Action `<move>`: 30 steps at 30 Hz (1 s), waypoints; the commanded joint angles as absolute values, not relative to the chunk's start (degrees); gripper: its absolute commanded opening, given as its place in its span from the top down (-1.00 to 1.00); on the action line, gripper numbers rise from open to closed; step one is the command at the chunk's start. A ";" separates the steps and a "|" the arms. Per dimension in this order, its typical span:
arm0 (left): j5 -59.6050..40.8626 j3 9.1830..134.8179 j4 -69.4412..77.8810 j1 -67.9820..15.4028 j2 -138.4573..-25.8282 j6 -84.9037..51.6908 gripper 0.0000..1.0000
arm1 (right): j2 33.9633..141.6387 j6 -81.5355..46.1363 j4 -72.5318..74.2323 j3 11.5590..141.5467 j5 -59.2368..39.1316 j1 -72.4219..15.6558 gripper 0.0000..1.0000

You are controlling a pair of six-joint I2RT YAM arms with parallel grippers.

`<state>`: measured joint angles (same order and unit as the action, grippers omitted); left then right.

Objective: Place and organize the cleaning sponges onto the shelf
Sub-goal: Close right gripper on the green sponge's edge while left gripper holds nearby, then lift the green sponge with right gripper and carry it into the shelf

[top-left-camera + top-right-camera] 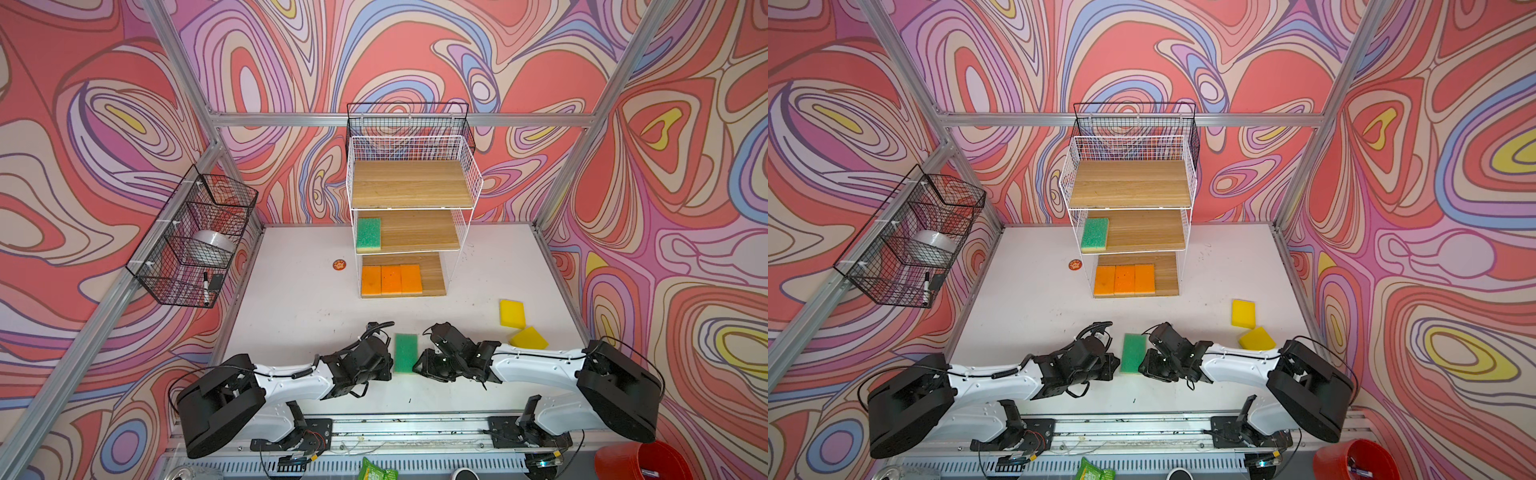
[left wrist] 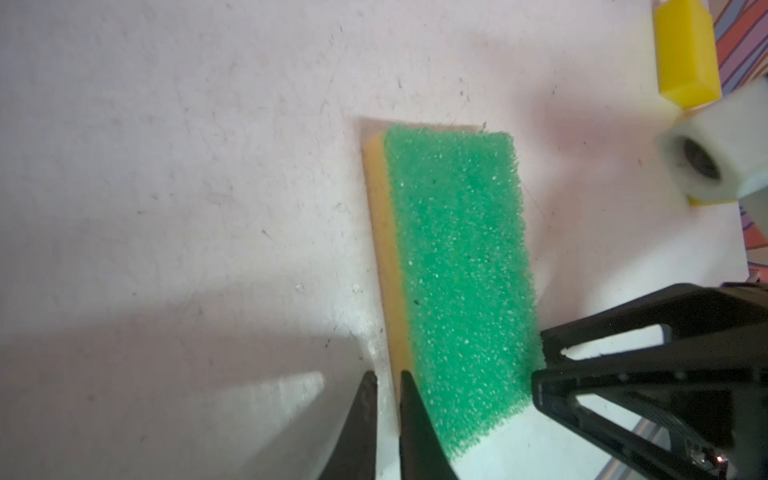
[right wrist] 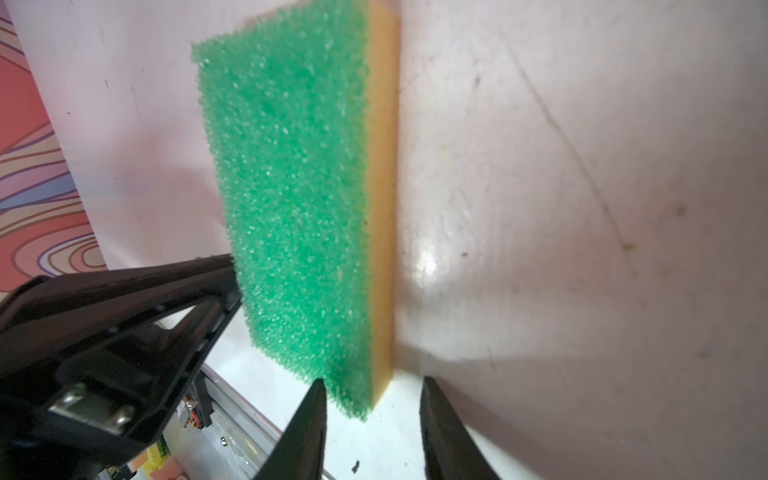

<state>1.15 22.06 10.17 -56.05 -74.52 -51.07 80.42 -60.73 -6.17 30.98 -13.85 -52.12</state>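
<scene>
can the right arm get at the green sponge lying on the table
Probably yes: the right gripper is at the green sponge on the table, jaws open around its near corner, nothing between them. The left gripper, shut, sits at the opposite edge, out of the way.

the left arm (image 1: 291, 376) and right arm (image 1: 536, 365) stretch low and inward, meeting at the green sponge (image 1: 405, 352). the left gripper (image 2: 388, 376) sits against its left edge, fingers (image 2: 361, 424) nearly together. the right gripper (image 3: 372, 379) sits at its right edge, fingers (image 3: 440, 424) parted astride one end.
</scene>
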 commanded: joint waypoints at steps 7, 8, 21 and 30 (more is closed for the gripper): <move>3.16 22.34 7.62 -56.27 -73.12 -51.16 0.70 | 84.19 -57.82 -7.32 34.54 -12.51 -52.45 0.32; 3.34 22.32 7.70 -56.27 -73.13 -51.15 0.70 | 84.41 -57.83 -7.00 34.61 -12.72 -52.40 0.33; 8.05 24.95 -2.26 -56.24 -65.82 -48.83 0.00 | 83.25 -57.79 -6.07 33.31 -12.94 -52.31 1.00; 16.36 28.16 -19.53 -55.67 -49.25 -45.03 -0.29 | 76.98 -54.55 -10.98 34.95 -11.48 -52.31 1.00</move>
<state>11.86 26.39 -9.89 -55.96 -52.38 -46.72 79.44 -56.64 -8.05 33.85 -13.17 -52.12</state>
